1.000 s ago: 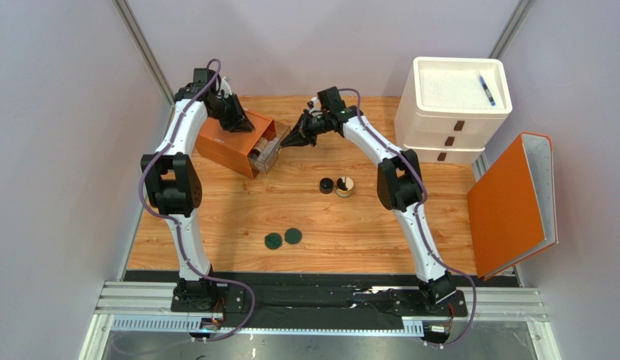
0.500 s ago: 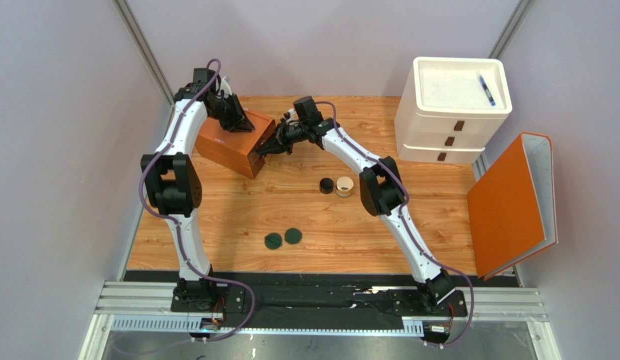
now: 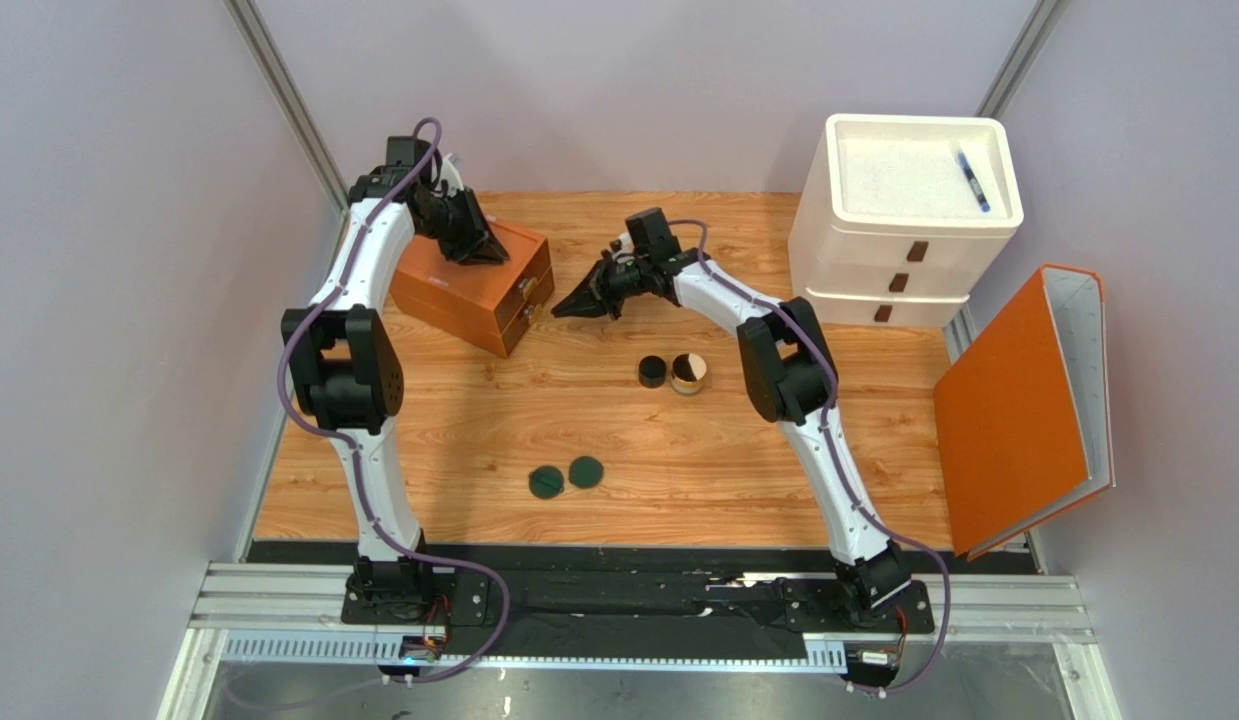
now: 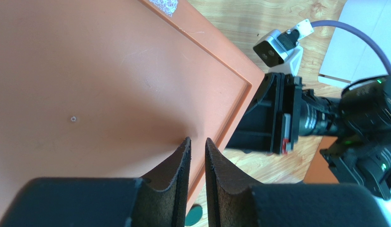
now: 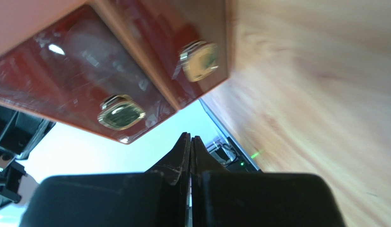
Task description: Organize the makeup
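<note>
Your left gripper rests tips-down on the orange box top, jaws a narrow slit, holding nothing. Your right gripper is pinched fully together and empty, just off the box's closed drawer fronts. Black cap and tan jar sit side by side mid-surface. Two green discs lie nearer the arm bases.

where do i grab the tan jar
Likely its round side wall, from straight above: the jar stands upright, rim up. Set fingers on its near and far sides, since the cap sits close on its left.
</note>
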Controlling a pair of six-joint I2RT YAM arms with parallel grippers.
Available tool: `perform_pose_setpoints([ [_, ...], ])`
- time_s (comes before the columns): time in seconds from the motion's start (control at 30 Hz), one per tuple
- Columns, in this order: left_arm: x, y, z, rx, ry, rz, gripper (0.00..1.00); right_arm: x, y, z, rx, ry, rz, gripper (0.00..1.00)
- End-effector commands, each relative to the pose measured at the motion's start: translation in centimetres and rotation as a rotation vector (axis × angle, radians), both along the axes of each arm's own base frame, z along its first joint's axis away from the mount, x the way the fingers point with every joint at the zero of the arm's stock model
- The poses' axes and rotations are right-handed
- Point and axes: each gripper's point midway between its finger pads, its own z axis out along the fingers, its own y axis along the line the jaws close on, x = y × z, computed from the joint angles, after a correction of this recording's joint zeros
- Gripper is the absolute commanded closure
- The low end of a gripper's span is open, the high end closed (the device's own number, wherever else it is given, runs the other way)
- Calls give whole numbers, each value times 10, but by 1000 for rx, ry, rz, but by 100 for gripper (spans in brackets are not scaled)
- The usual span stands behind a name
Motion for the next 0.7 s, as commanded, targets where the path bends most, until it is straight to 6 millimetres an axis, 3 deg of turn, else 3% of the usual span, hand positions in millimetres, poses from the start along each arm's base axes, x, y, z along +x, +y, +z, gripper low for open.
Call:
perform_pose_setpoints([
  [0.0, -1, 5, -5, 27, 18, 5, 76, 2, -13, 19, 14, -63, -3, 100],
  [0.07, -2, 5, -6, 28, 20, 4, 76, 3, -12, 11, 9, -44, -3, 100],
  [0.2, -4, 6, -8, 34, 24, 3, 76, 9, -8, -1, 3, 0, -15, 72],
  [0.3, -5, 7, -10, 35, 28, 3, 76, 17, -2, -4, 14, 10, -29, 65],
  [0.47, -4, 6, -11, 33, 31, 1, 76, 28, -2, -17, -41, 21, -79, 62],
  [0.67, -3, 6, -8, 36, 27, -4, 76, 24, -1, -36, -127, 38, -104, 60],
])
